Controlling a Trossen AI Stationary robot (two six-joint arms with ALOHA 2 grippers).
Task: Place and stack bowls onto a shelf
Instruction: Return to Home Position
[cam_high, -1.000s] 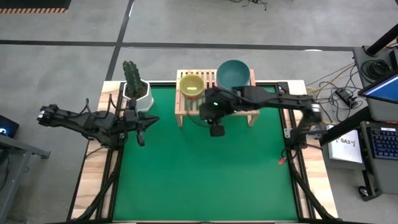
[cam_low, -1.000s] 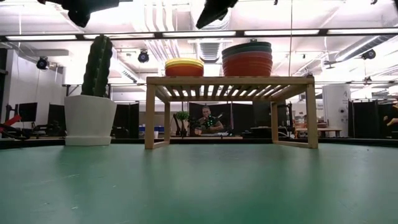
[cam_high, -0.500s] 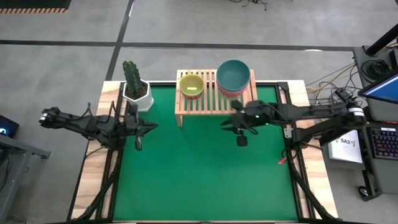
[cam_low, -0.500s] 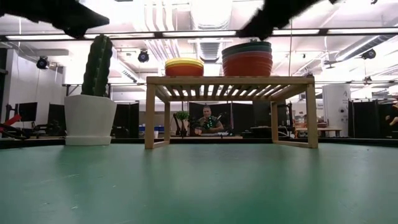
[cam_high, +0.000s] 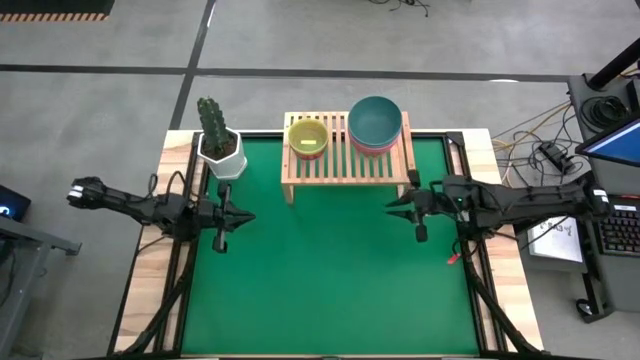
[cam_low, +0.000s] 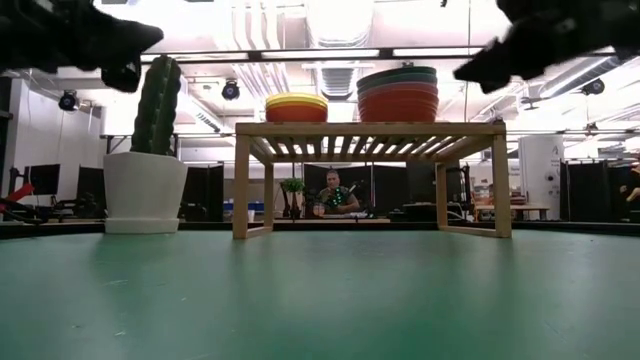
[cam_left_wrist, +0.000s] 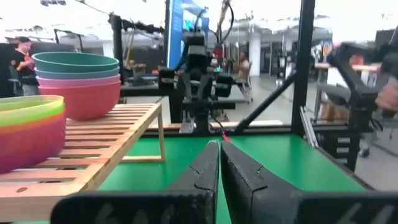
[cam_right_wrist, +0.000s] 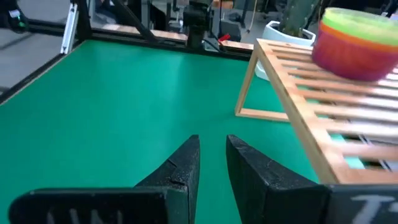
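The light-wood shelf (cam_high: 345, 165) stands on its legs at the far middle of the green table. Two stacks of bowls rest on its slatted top: a smaller one topped yellow-green (cam_high: 308, 137) (cam_low: 296, 105) and a larger one topped teal (cam_high: 375, 122) (cam_low: 398, 92). My left gripper (cam_high: 243, 215) hovers over the table's left side with its fingers (cam_left_wrist: 219, 157) shut on nothing. My right gripper (cam_high: 392, 207) hovers near the right edge, in front of the shelf's right leg. Its fingers (cam_right_wrist: 212, 155) stand a narrow gap apart and hold nothing.
A white pot with a green cactus (cam_high: 218, 140) (cam_low: 145, 190) stands left of the shelf at the far left corner. Green mat (cam_high: 320, 270) spreads in front of the shelf. A person (cam_low: 335, 195) sits in the room beyond the table.
My right gripper has drawn back from the shelf's front edge toward the table's right edge and come lower, holding nothing. My left gripper has pulled back a little toward the left edge and sunk. The bowl stacks have stayed in place.
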